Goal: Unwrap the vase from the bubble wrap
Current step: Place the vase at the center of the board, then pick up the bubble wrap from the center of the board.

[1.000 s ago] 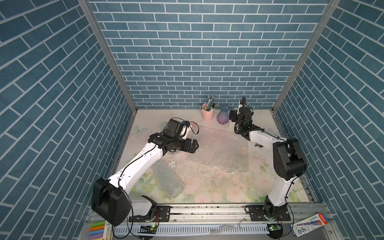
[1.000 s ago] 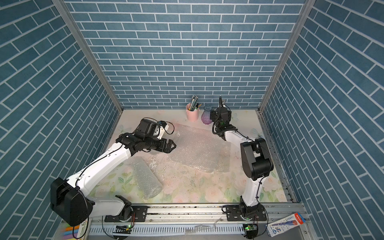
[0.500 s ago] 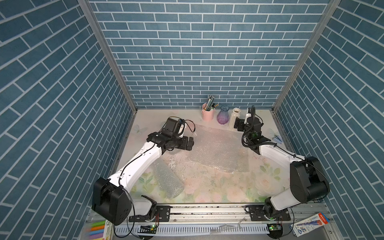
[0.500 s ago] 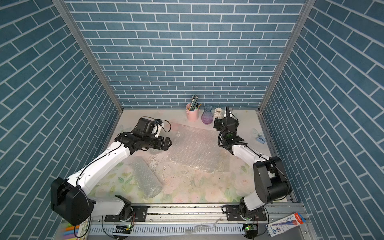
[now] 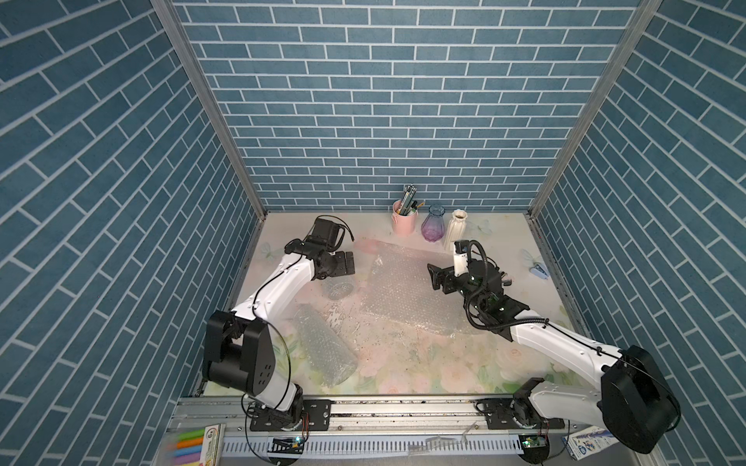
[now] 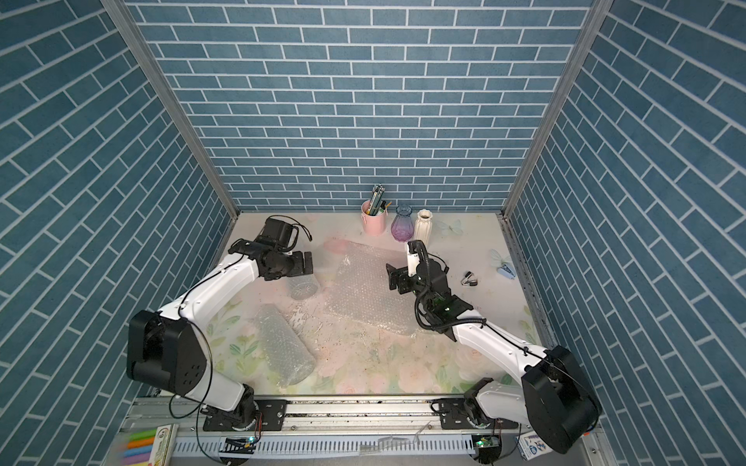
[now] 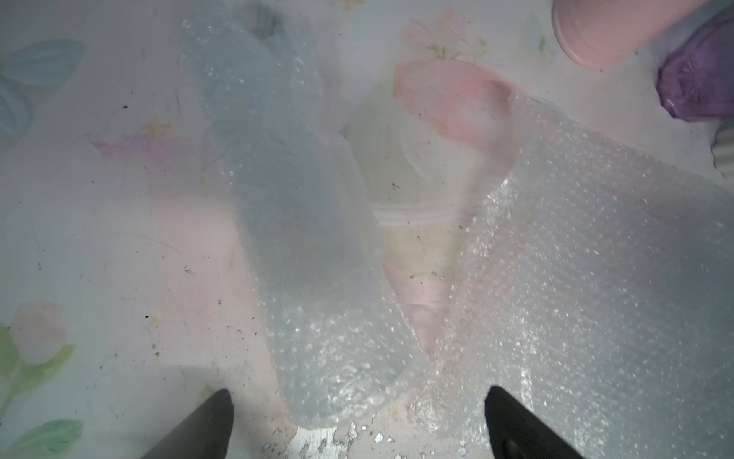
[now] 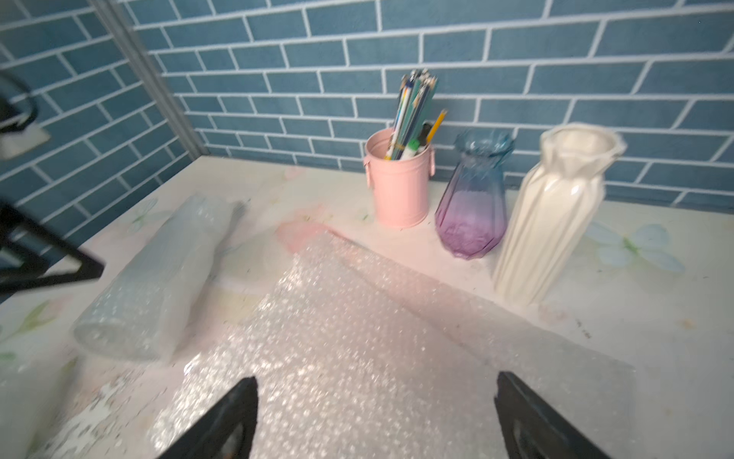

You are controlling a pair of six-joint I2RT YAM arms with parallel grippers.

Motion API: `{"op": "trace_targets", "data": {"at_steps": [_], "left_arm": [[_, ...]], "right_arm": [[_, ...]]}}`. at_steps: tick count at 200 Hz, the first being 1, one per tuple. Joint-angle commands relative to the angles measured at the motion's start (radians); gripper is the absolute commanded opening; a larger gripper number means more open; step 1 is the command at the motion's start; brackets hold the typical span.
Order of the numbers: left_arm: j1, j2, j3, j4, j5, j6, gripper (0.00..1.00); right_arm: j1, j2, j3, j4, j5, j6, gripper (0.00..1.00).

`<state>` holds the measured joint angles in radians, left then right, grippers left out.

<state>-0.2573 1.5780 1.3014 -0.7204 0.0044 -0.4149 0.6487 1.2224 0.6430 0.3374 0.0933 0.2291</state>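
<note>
So both sets of jaws are wide open and empty: left gripper [image 7: 357, 391] hovers over a wrapped bundle [image 7: 298, 238] lying right beside the flat bubble wrap sheet [image 8: 357, 337] mid-table, right gripper [image 8: 376, 377] hangs above that sheet. White ribbed vase [image 8: 552, 222] stands bare at the back next to the purple glass vase [image 8: 472, 214]. For the bundle I'd pinch only the loose outer flap near its edge and peel slowly, so whatever's inside rolls out gently
</note>
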Motion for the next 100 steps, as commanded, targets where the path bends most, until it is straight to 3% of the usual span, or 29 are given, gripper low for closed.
{"op": "trace_targets", "data": {"at_steps": [1,33,100], "left_arm": [[0.038,0.061,0.088,-0.062,0.012,-0.076,1.0],[0.069,0.194,0.232,-0.124,-0.021,-0.084,1.0],[0.147,0.491,0.56,-0.259,0.01,-0.083,0.99]], "right_arm": [[0.009,-0.013,-0.054,0.038,-0.151,-0.016,0.93],[0.012,0.019,-0.067,0.057,-0.253,-0.016,0.93],[0.014,0.048,-0.063,0.065,-0.276,-0.016,0.93]]}}
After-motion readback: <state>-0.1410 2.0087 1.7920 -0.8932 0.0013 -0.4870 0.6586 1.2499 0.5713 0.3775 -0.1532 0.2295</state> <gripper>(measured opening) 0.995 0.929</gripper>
